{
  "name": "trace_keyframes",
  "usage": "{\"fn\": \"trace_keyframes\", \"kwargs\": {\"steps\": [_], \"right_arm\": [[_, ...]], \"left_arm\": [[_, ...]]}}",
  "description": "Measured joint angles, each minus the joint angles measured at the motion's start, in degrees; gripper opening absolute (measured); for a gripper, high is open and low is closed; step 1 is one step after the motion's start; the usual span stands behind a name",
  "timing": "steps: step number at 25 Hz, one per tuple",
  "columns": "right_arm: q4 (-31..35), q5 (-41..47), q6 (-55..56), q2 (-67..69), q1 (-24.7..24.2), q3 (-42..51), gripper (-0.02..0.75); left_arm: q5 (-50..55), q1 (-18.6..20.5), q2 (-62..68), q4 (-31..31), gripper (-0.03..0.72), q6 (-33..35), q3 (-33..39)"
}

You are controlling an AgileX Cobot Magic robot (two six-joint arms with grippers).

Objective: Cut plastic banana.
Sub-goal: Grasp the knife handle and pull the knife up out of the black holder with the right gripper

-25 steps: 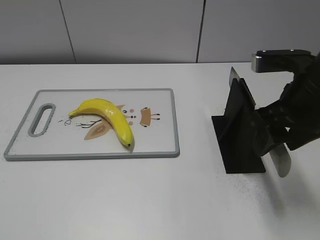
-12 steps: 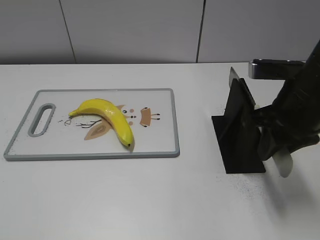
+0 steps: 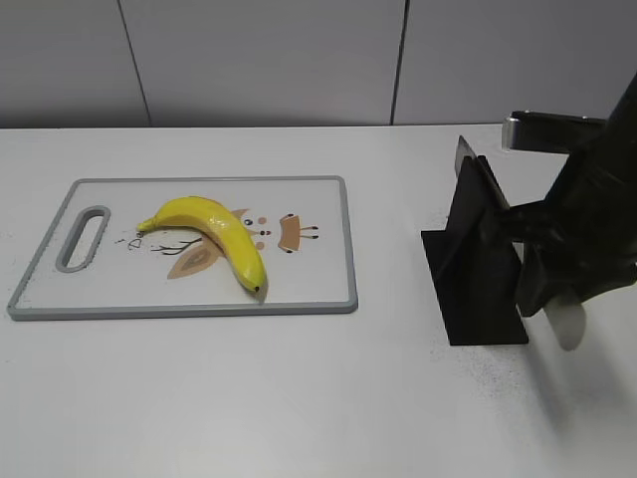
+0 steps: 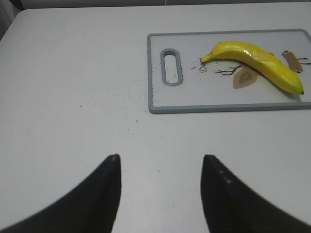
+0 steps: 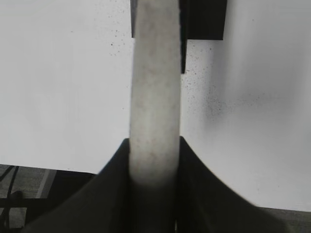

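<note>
Matte black, tapered end effector [image 4: 160, 194] fingers [image 4: 104, 194]

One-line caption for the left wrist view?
Open left gripper hovers over the white table, short of the banana on its cutting board.

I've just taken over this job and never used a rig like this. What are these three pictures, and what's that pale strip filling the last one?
You are seeing a two-armed robot at a white table. The wide picture is a camera facing the table. The other two sit on the wrists, looking past each claw.

On the table lies a grey cutting board with a yellow plastic banana on it, uncut. To the right stands a black knife stand.

The left claw is open and empty, hovering short of the board. The right claw is shut on the knife: the pale strip is its handle, seen close up, and it also shows in the wide view, beside the stand.
</note>
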Motion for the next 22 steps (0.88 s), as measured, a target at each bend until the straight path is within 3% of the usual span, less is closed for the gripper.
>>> {"fn": "trace_keyframes", "kwargs": {"steps": [13,22], "right_arm": [[-1.7,10.2,-0.1,-6.7,0.0,-7.7,0.169],[-2.8,11.4,-1.5,-9.0,0.1,-15.4,0.165]], "left_arm": [[0.0,0.0,0.0,0.0,0.515,0.0,0.0],[0.0,0.0,0.0,0.0,0.514,0.0,0.0]]}}
